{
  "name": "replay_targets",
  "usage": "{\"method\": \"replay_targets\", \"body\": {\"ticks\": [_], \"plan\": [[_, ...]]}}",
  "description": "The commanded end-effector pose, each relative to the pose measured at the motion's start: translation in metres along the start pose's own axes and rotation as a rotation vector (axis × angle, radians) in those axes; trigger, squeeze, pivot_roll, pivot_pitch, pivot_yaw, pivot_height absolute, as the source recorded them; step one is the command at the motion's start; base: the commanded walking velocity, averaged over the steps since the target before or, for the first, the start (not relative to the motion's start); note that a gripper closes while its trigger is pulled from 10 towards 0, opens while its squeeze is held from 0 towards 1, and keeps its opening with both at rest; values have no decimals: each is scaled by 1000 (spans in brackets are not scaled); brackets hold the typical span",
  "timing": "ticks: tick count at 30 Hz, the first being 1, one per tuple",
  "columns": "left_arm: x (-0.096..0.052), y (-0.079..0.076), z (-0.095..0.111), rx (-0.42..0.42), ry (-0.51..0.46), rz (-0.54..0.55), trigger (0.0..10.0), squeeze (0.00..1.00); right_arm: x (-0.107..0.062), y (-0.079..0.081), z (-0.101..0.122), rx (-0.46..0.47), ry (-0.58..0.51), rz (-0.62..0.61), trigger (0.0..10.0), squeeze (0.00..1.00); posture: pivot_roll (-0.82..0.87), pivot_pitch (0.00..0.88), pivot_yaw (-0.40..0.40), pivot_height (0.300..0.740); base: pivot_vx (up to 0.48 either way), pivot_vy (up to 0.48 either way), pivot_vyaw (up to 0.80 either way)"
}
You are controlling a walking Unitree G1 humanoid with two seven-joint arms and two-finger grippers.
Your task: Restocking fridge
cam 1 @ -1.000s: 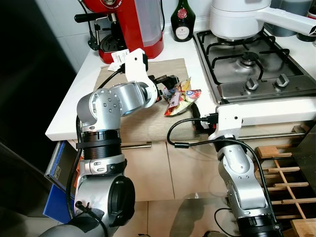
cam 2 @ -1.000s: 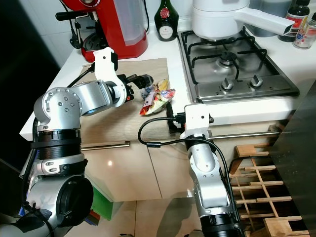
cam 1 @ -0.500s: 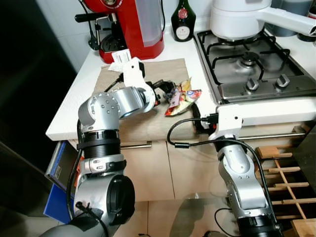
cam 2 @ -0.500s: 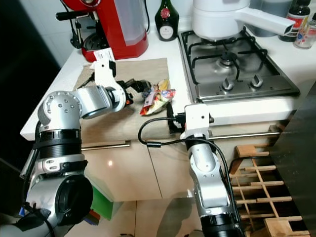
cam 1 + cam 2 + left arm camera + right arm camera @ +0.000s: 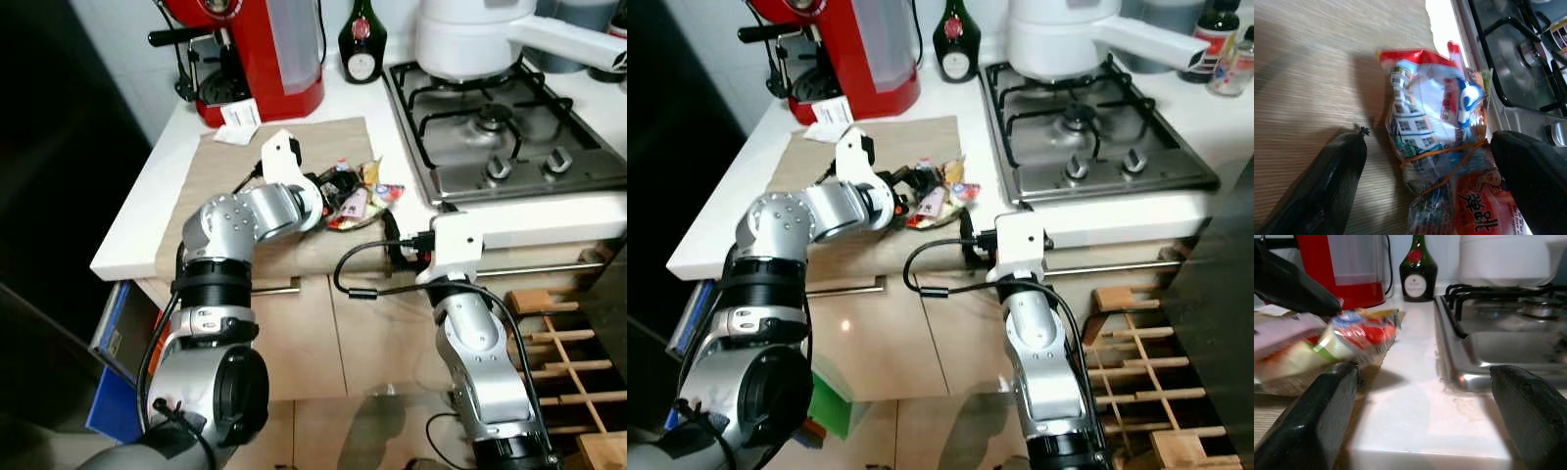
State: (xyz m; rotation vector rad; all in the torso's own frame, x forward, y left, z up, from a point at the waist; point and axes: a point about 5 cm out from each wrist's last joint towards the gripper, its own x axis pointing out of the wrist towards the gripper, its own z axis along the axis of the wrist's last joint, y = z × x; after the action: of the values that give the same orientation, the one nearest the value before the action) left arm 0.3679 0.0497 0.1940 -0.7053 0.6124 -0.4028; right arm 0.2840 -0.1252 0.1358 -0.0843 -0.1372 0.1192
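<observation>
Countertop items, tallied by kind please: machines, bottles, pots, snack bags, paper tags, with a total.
Red coffee machine: 1
Dark green bottle: 1
White pot on the hob: 1
Snack bag bundle, between the open left gripper fingers: 1
Paper tag: 1
Total: 5

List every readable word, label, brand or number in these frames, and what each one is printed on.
"弹跳": red packet in the snack bundle, between the open left hand's fingers.
White and blue packet: print too blurred to read.
Dark bottle: label too small to read.
Paper tag by the red coffee machine: too small to read.
</observation>
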Motion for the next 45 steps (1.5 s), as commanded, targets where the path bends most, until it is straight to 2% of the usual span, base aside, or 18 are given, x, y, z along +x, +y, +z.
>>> {"method": "replay_targets", "body": {"ticks": [1,6,7,8,9,10,22,30,32,34,36,39,40,45], "plan": [[17,-44,-29,4,92,-116,10000,0,0,4,6,-2,-20,4,10000,0,-187,0,196,740,0,0,0],[22,-48,-35,13,106,-124,10000,0,-2,3,6,-1,-19,-2,10000,0,-191,0,202,740,0,0,0],[24,-46,-37,10,112,-122,4941,0,-2,3,6,-1,-18,-3,10000,0,-193,0,206,740,0,0,0],[26,-44,-40,7,117,-124,1961,0,-2,3,6,-1,-18,-4,10000,0,-194,0,211,740,0,0,0],[27,-43,-42,5,119,-126,1961,0,-2,3,6,-1,-17,-5,10000,0,-194,0,211,740,0,0,0],[29,-41,-44,5,122,-127,0,0,-1,3,6,-1,-17,-8,10000,0,-197,0,217,740,0,0,0],[36,-31,-58,65,139,-151,0,0,-4,-2,5,1,-16,-52,10000,0,-211,0,232,740,0,0,0],[38,-19,-57,107,90,-145,0,0,-1,0,5,1,-12,-36,10000,0,-191,0,211,740,0,0,0],[37,-15,-48,98,24,-169,0,0,1,2,5,2,-10,-23,10000,0,-181,0,202,740,0,0,0],[36,-14,-46,98,10,-172,0,0,1,2,5,2,-10,-21,10000,0,-180,0,200,740,0,0,0],[32,-17,-35,109,-37,-208,0,0,1,2,5,2,-9,-19,10000,0,-179,0,196,740,0,0,0],[19,-25,-7,189,-152,-270,0,0,1,0,5,-1,-9,-16,10000,0,-177,0,188,740,0,0,0],[19,-25,-7,189,-152,-270,0,0,1,0,5,-1,-9,-16,10000,0,-177,0,188,740,0,0,0],[-6,-35,31,296,-320,-330,0,0,2,-2,4,-8,-9,-10,10000,0,-171,0,178,740,0,0,0]]}}
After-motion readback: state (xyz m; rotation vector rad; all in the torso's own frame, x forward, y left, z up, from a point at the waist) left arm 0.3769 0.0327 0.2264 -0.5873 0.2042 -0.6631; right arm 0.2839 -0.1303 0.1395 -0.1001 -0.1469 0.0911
